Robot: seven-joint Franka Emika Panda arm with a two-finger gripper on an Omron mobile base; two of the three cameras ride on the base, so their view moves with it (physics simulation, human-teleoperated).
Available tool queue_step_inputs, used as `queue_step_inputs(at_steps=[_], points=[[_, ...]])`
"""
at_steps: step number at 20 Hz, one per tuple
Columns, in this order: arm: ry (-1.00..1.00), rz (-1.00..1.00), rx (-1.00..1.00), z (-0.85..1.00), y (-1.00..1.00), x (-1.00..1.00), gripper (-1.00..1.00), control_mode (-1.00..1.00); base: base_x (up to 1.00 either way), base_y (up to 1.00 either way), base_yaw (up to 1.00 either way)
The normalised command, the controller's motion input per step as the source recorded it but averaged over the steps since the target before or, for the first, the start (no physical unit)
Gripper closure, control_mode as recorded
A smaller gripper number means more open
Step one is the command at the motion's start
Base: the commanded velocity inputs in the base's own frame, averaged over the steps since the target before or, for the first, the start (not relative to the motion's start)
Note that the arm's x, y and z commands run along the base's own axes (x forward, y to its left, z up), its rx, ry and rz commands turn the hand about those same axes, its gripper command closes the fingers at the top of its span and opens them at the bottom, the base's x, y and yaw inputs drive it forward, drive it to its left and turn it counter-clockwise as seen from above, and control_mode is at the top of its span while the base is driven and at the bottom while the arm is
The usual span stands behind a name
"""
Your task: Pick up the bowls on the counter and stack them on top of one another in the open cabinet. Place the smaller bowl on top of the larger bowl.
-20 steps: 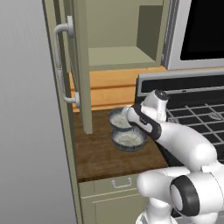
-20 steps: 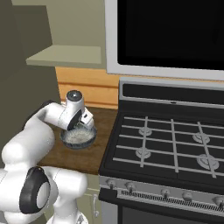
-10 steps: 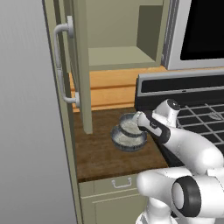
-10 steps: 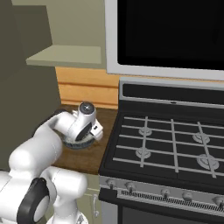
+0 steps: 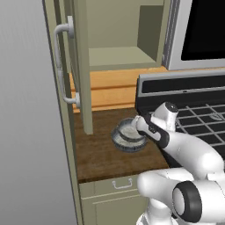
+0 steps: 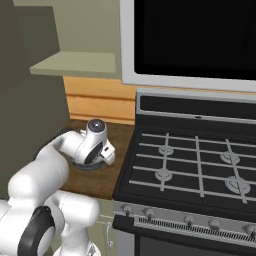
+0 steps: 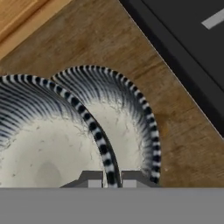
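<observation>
A: Report the gripper [image 7: 109, 180] condition.

B: In the hand view the two finger tips stand on either side of a striped bowl rim, one tip inside the bowl, one outside. The jaws are closed on that rim. The gripped rim belongs to the bowl [image 7: 39, 144] nearer the camera, which overlaps the second bowl [image 7: 127, 127] and hides part of it. Which of the two is the wider one cannot be determined from this angle.

A: Location of the bowls?

B: One is held above the other, which is on the counter [image 5: 101, 154], near its right edge, just beside the black stove [image 6: 200, 165]. In the left base view they read as one overlapping cluster [image 5: 128, 135] with the hand directly against it. In the right base view the arm covers most of them; a dark rim [image 6: 89, 165] shows under the hand.

A: Cabinet status?

B: The open cabinet [image 5: 118, 57] is above the counter, door swung toward the left, with its shelf bare. The orange wooden panel [image 5: 110, 90] sits between shelf and counter.
</observation>
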Motion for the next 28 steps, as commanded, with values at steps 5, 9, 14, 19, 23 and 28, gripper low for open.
queue_step_inputs(at_steps=[5,9,14,19,23,28], points=[[0.06,0.0,-0.05,-0.21,0.12,0.16,1.0,-1.0,0.0,0.0,0.0],[0.0,0.0,0.0,-0.21,0.0,0.09,1.0,-1.0,0.0,0.0,0.0],[0.0,0.0,0.0,-0.2,0.0,0.27,1.0,-1.0,0.0,0.0,0.0],[0.0,0.0,0.0,-0.06,-0.03,0.14,1.0,-1.0,0.0,0.0,0.0],[0.0,0.0,0.0,0.0,-0.04,0.01,-1.0,-1.0,0.0,0.0,0.0],[0.0,0.0,0.0,-0.01,0.0,0.0,-1.0,-1.0,0.0,0.0,0.0]])
